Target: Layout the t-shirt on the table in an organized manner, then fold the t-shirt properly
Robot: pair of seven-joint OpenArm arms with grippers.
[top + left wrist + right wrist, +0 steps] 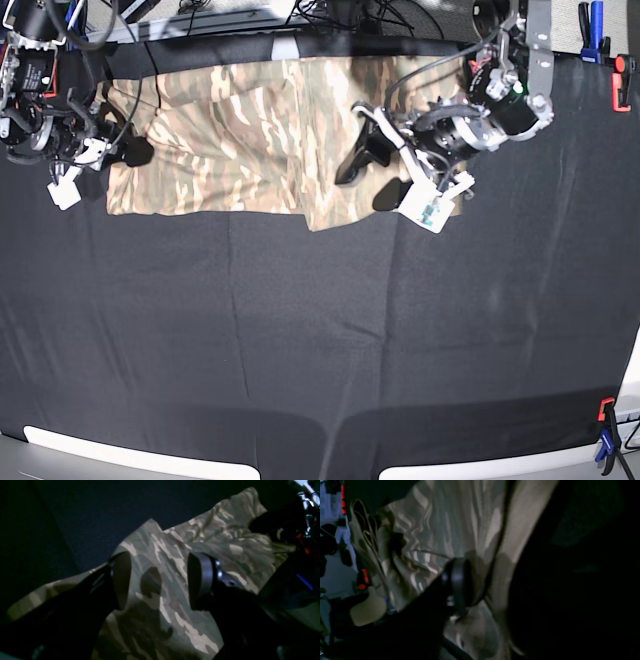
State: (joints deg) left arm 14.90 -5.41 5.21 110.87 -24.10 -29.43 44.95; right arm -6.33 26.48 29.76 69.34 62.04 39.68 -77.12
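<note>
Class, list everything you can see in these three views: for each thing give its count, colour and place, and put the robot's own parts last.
t-shirt: one, camouflage tan, cream and grey-green, spread along the far edge of the table.
table: one, covered in black cloth, fills the base view.
clamps: at least three, red and blue, at the table's right edges.
cables: several, dark, beyond the far edge.
left gripper: one, black, open above the shirt.
right gripper: one, black, at the shirt's edge; fabric lies against its one visible finger.
</note>
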